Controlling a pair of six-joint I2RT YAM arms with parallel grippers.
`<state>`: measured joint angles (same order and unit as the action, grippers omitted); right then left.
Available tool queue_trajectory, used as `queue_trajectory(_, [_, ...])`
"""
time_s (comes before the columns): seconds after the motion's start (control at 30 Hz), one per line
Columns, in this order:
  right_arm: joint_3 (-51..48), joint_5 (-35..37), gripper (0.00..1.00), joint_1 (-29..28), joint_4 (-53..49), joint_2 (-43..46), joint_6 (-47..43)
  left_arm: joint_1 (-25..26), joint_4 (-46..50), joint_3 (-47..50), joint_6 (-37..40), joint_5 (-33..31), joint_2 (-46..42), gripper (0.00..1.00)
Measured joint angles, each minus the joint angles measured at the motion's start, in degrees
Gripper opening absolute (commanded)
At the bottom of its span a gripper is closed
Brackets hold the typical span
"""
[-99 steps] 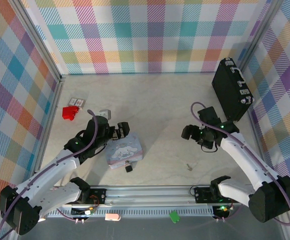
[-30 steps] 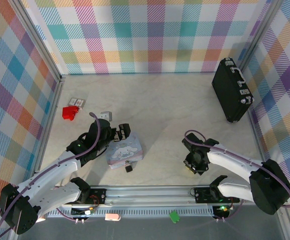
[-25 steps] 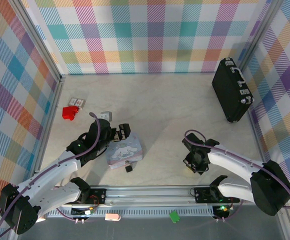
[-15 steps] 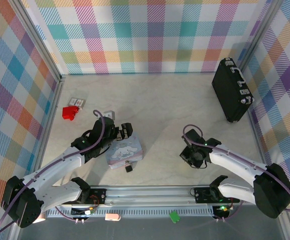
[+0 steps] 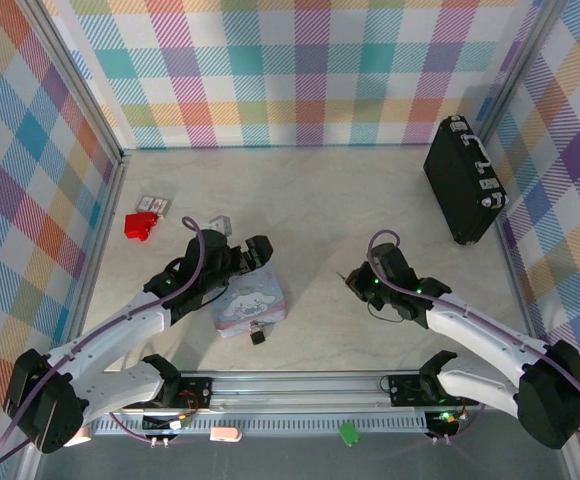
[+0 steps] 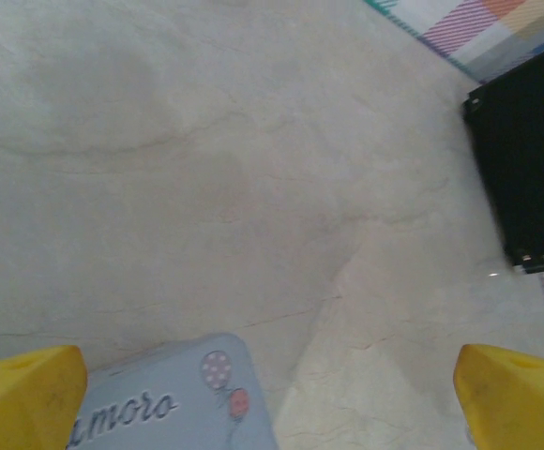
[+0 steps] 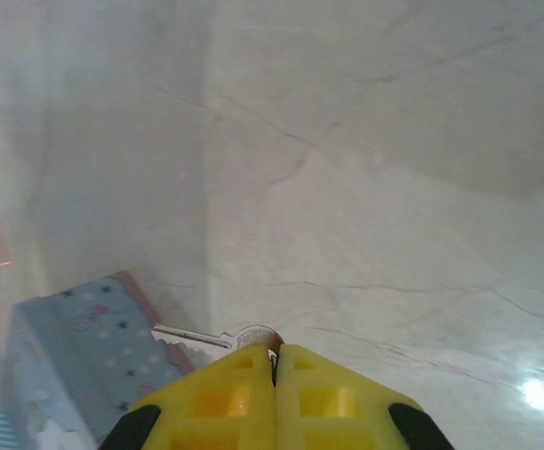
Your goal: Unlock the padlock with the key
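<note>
Grey metal key [image 7: 206, 337] pinched by its head, padlock [image 5: 257, 336] lying unsteadied

My right hand [image 7: 274, 361] is clamped on the key, whose blade sticks out sideways. My left hand [image 5: 255, 253] hangs wide open beside the pastel tin [image 5: 251, 303], gripping nothing. The padlock sits at the tin's near edge, well apart from the key. With so thin a pinch, the key may swivel on contact. The padlock may swing on the tin's clasp.

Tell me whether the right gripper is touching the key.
Touching. The right wrist view shows the right gripper pinching the key by its head, blade sticking out.
</note>
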<state>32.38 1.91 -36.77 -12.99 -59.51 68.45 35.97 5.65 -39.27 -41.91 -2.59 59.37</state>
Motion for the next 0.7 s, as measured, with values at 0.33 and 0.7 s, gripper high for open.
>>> queue_trajectory(0.33, [-0.02, -3.26, 0.00, -0.46, 18.34, -2.01, -4.52, 0.00, -4.98, -1.90, -4.28, 4.68, 4.07, 1.00])
queue_trajectory(0.7, [0.55, -5.70, 0.00, -2.25, 28.61, -9.62, -5.49, 0.00, -9.64, -2.73, -5.22, 8.79, 6.08, 0.91])
